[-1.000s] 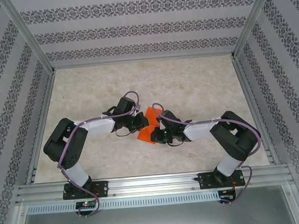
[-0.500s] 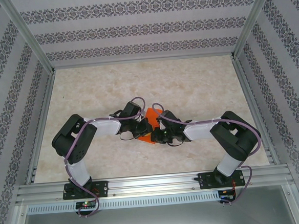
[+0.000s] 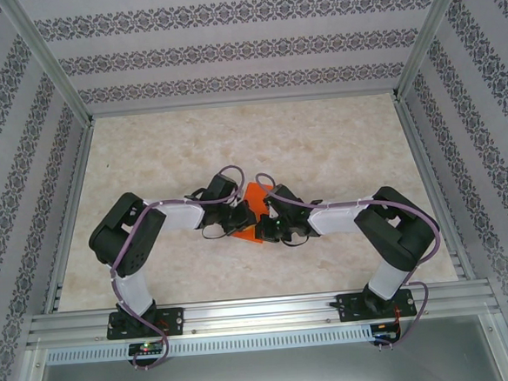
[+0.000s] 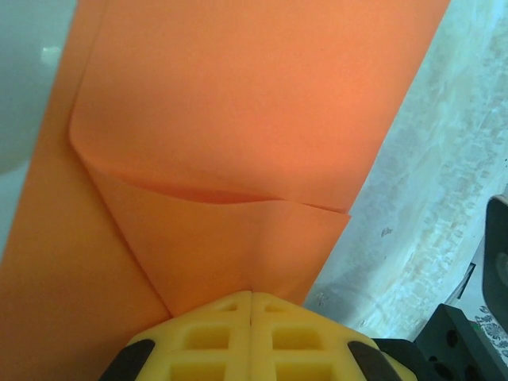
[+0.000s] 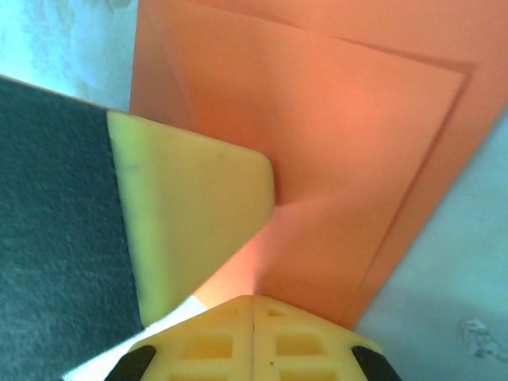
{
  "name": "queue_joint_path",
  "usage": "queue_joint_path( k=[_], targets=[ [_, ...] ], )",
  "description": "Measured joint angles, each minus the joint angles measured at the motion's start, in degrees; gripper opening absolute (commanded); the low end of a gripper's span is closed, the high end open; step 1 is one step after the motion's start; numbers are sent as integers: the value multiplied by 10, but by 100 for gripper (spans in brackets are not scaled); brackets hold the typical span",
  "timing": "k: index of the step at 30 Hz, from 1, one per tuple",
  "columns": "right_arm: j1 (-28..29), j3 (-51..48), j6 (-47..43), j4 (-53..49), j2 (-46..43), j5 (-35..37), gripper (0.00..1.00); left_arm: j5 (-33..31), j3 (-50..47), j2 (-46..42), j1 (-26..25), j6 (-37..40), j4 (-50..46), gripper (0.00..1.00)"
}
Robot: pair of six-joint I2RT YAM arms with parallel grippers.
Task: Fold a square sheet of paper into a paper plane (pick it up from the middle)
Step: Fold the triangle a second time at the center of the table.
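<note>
From the overhead camera I see the orange sheet (image 3: 253, 196) lying on the marbled desk (image 3: 338, 150) near the middle of the frame, slightly below centre. Both arms are bent inward over it. The left pincer (image 3: 242, 219) sits on its left side and the right pincer (image 3: 270, 228) on its lower right, the two heads almost touching.

On the left wrist camera, the left pincer (image 4: 252, 298) at the bottom edge has its yellow tips pressed together, nipping the sheet (image 4: 238, 111) where two folded flaps meet. One flap bulges up a little along a shallow crease.

On the right wrist camera, the right pincer (image 5: 254, 303) is likewise closed, tips together on the near edge of the layered paper (image 5: 357, 135). A yellow finger (image 5: 190, 214) of the left pincer reaches in from the left of that frame and rests over the sheet just beside my right tips.
</note>
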Motion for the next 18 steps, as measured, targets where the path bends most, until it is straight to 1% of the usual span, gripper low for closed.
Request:
queue_joint_path(
  k=[10, 18],
  targets=[
    [0, 7, -10, -18, 0, 5, 0, -6, 0, 1, 42, 15, 11, 5],
    [0, 13, -21, -30, 0, 6, 0, 5, 1, 7, 69, 24, 18, 6]
  ],
)
